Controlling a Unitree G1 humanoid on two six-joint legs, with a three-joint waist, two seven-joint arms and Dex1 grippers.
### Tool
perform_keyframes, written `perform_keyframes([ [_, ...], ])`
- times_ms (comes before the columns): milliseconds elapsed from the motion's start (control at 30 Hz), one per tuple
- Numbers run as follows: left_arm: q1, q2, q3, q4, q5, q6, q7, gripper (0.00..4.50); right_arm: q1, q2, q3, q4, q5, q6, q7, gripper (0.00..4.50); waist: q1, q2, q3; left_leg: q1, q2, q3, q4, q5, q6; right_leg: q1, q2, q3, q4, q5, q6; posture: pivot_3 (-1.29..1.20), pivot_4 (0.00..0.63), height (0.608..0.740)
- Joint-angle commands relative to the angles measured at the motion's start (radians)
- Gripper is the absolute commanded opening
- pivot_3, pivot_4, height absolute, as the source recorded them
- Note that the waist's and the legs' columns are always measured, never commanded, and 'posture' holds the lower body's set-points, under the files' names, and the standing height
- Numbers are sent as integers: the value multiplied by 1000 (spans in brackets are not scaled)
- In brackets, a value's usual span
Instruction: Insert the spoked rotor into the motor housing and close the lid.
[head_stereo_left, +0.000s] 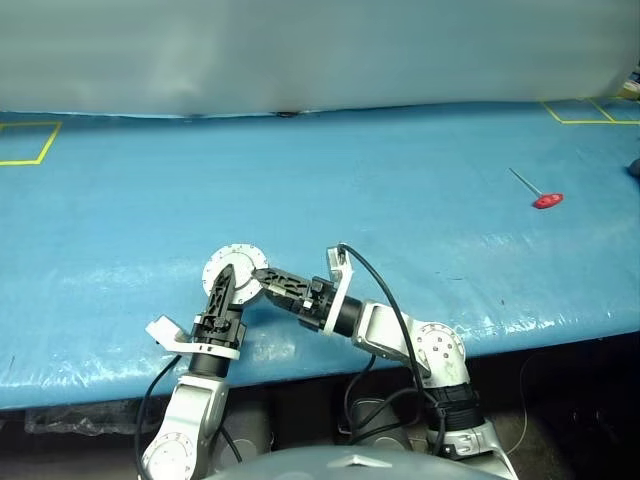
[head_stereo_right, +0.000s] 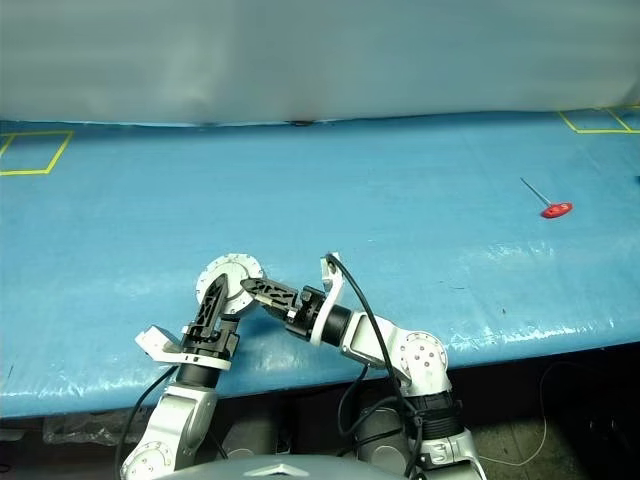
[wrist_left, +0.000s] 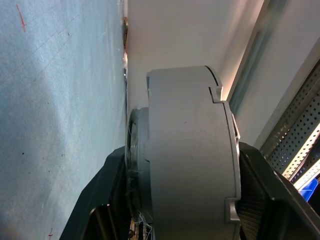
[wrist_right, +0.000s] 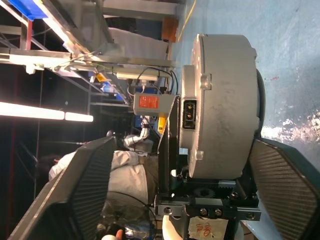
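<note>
Near the blue table's (head_stereo_left: 420, 180) front edge, left of centre: one motor housing (head_stereo_left: 235, 274), lid (wrist_left: 220, 150) shut against it, raised on edge with flat face turned upward, round axis roughly level. Clamped across its thickness by the left gripper (head_stereo_left: 222, 291). Right gripper (head_stereo_left: 268, 280) beside it, fingers (wrist_right: 287, 185) spread wide, clear of both sides. One red-handled tool (head_stereo_left: 540, 195) lying toward the far right corner.

Blue-covered tabletop (head_stereo_left: 330, 190), wide. Red-handled tool (head_stereo_left: 540, 194) lying toward far right corner, thin shaft angled toward far edge. Yellow tape outlines at far left corner (head_stereo_left: 25, 142) & far right corner (head_stereo_left: 585, 112).
</note>
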Motion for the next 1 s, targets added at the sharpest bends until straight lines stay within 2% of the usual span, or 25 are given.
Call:
perform_keyframes([
  [33, -34, -62, 15, -23, 1, -12, -2, 2395, -10, 7, -9, -76, -19, -19, 63, 4500, 0, 0, 0, 0, 0, 0, 0, 0, 0, 0, 0, 0, 0, 0, 0, 0, 150, 740],
  [100, -42, -63, 25, -26, 5, -20, 7, 2395, -12, -37, 16, -119, -146, -42, 131, 4500, 1, 0, 0, 0, 0, 0, 0, 0, 0, 0, 0, 0, 0, 0, 0, 0, 150, 740],
  [233, -60, -64, 52, -30, 10, -42, 26, 2395, -7, -175, 165, -222, -527, -181, 308, 4500, 3, -1, -1, 0, -1, 0, 2, 0, 1, 0, 0, 0, 0, 0, 1, 0, 150, 740],
  [500, -174, -30, 145, -7, 40, -113, 130, 2395, 40, -237, 334, -216, -1097, -629, 461, 4500, 9, -1, -1, 1, -5, -1, 3, 0, 0, 2, 1, 1, 1, 0, 0, 0, 150, 740],
  [733, -314, 5, 239, 46, 85, -149, 211, 2395, 87, -235, 346, -155, -1275, -783, 517, 4500, 12, -5, -2, 2, -7, -2, 4, 0, 0, 5, 1, 2, 0, 1, 0, 0, 150, 740],
  [1000, -522, 50, 344, 241, 196, -178, 299, 2395, 140, -209, 305, -117, -1331, -812, 523, 4500, 16, -5, -2, 6, -8, -4, 5, 0, 0, 10, 1, -1, 0, 1, 0, 0, 150, 740],
])
